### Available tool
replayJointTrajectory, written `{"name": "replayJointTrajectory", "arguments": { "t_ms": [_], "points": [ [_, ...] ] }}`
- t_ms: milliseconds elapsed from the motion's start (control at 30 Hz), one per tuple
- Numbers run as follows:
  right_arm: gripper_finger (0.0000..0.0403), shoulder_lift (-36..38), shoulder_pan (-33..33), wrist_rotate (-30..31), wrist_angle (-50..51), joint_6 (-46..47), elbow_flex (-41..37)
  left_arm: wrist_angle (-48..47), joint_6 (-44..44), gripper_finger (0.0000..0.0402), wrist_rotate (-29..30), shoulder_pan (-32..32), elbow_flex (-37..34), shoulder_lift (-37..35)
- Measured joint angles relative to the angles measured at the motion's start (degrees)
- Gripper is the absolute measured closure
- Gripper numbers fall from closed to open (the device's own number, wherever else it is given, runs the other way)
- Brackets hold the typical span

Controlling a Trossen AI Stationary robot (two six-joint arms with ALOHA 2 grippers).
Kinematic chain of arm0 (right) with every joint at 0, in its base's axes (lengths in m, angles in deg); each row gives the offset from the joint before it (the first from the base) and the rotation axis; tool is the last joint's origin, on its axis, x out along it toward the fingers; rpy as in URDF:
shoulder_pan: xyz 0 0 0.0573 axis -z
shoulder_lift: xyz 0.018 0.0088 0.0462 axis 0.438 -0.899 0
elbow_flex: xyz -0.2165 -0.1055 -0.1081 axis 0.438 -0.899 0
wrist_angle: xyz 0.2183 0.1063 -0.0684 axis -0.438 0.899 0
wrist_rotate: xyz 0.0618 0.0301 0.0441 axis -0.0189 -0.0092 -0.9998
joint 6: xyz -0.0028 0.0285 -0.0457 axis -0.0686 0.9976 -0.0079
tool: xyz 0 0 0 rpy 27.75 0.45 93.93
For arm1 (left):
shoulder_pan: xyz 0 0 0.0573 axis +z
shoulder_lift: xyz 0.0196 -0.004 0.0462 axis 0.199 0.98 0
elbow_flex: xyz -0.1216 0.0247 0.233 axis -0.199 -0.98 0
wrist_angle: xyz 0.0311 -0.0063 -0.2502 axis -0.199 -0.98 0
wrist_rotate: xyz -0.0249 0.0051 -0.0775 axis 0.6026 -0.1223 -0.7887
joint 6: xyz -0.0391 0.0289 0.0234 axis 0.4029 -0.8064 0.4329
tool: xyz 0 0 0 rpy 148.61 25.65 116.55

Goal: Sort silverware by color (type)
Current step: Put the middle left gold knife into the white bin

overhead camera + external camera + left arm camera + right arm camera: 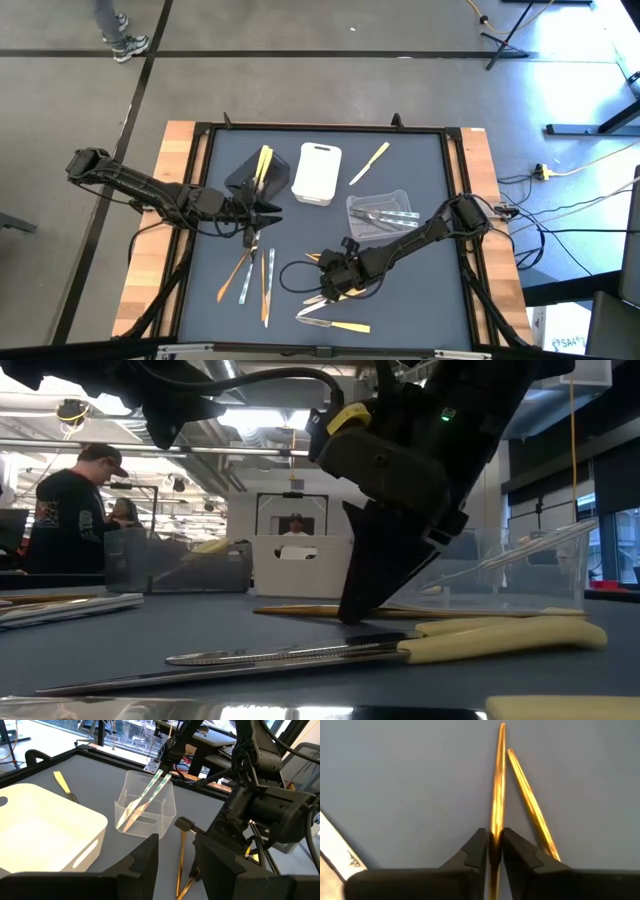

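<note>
We are in the middle of a pick. Our right gripper (493,851) is down on the mat near the front of the table, its fingers pinched on the handle of an orange utensil (496,795) — the right wrist view shows the thin shaft running straight out from between the two pads, with a second orange piece (530,802) lying just beside it at a slant. In the low view the same gripper (352,612) stands with its tips on the mat, touching the orange piece there.

Our left gripper (175,860) waits over the mat beside the black tray (243,176), fingers spread and holding nothing.

The rest of the silverware is partly sorted. Pale yellow pieces (263,166) rest in the black tray, silver-grey ones (385,214) lie in the clear tray (400,197), and the white tray (317,174) looks empty from above. One yellow utensil (369,163) lies loose behind the clear tray, a mixed group (255,275) lies on the mat to the left front, and a few more pieces (335,322) sit right at the front edge — yellow-handled knives, as the low view has them.

Next, we judge, comes a straight lift, so the slanted neighbour is not dragged along, then a carry to whichever tray takes orange — likely the white one. The handle is thin, so the pinch could slip or let the piece swing.
</note>
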Motion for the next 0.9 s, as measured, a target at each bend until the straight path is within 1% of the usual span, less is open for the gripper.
{"name": "replayJointTrajectory", "arguments": {
  "t_ms": [133,200,433,600,900],
  "points": [
    [0.0388,0.0,0.04,-0.63,-0.02,0.0,0.0,-0.13,0.0,0.0279,0.0,0.0,0.0,0.0],
    [0.0397,0.0,0.02,-0.68,-0.03,0.0,0.0,-0.15,0.0,0.0279,0.0,0.0,0.0,-0.01],
    [0.0385,0.0,0.02,-0.97,-0.09,0.0,0.0,-0.17,0.0,0.0279,-0.02,0.0,0.0,0.0],
    [0.0398,0.0,0.02,-0.97,-0.12,0.0,0.0,-0.2,0.0,0.0279,-0.02,0.0,0.0,0.0],
    [0.0399,-0.11,0.02,-1.01,-2.12,-0.09,-0.04,-0.2,0.0,0.0279,-0.02,0.0,0.0,-0.01]
  ]
}}
